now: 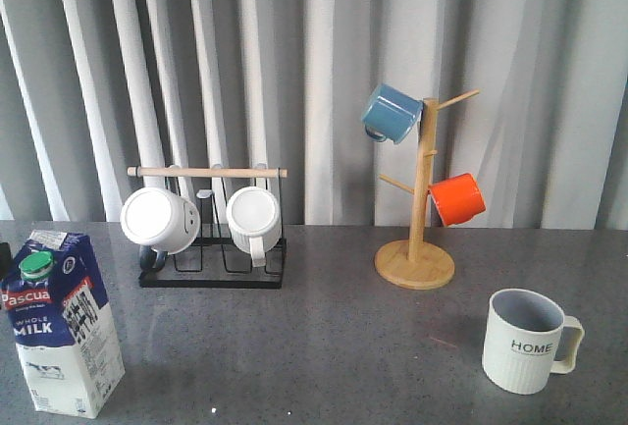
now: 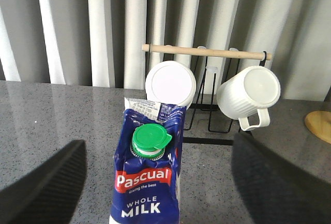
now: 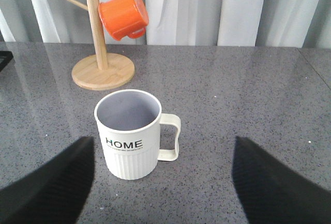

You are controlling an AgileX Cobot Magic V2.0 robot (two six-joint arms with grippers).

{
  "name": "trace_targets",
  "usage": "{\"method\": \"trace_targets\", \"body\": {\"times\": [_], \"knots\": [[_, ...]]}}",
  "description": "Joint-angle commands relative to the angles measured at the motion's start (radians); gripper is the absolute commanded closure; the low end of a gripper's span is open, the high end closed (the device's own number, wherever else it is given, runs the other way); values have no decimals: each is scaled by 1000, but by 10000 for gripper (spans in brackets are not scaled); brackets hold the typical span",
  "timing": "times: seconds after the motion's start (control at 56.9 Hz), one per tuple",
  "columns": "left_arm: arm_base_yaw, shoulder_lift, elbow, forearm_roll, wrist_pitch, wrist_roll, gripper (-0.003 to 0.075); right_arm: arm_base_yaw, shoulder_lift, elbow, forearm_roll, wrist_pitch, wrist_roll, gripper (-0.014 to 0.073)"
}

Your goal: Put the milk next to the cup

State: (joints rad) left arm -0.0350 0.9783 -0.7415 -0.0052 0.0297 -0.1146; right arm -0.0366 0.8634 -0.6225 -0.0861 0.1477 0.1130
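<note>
The milk (image 1: 61,322), a tall blue-and-white carton with a green cap and red "Pascual" label, stands upright at the table's front left. The cup (image 1: 526,341), a cream ribbed mug marked "HOME", stands at the front right, handle to the right. Only the tip of my left gripper shows in the front view, at the left edge. In the left wrist view my left gripper (image 2: 165,182) is open, its dark fingers (image 2: 44,185) wide either side of the milk (image 2: 147,177), not touching it. In the right wrist view my right gripper (image 3: 164,182) is open and empty, just in front of the cup (image 3: 129,133).
A black wire rack (image 1: 211,248) with a wooden bar holds two plain white mugs (image 1: 160,220) at the back left. A wooden mug tree (image 1: 419,209) at the back centre-right carries a blue mug (image 1: 391,113) and an orange mug (image 1: 458,199). Grey curtains hang behind the table.
</note>
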Motion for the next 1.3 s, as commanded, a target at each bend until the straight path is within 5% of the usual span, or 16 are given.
{"method": "trace_targets", "body": {"times": [0.0, 0.211, 0.562, 0.738, 1.019, 1.283], "knots": [[2, -4, -33, -11, -92, -11, 15, -3, -3, -37, -3, -94, -7, -14], [2, -4, -33, -11, -92, -11, 9, -3, -3, -37, -2, -106, -6, 13], [2, -4, -33, -11, -92, -11, 134, -17, 174, -36, -74, -216, -10, 22], [2, -4, -33, -11, -92, -11, 194, -120, 368, 35, -83, -476, -9, 22], [2, -4, -33, -11, -92, -11, 225, -168, 638, 160, -145, -1139, -48, 22], [2, -4, -33, -11, -92, -11, 225, -167, 822, 155, -38, -1251, -123, 22]]}}
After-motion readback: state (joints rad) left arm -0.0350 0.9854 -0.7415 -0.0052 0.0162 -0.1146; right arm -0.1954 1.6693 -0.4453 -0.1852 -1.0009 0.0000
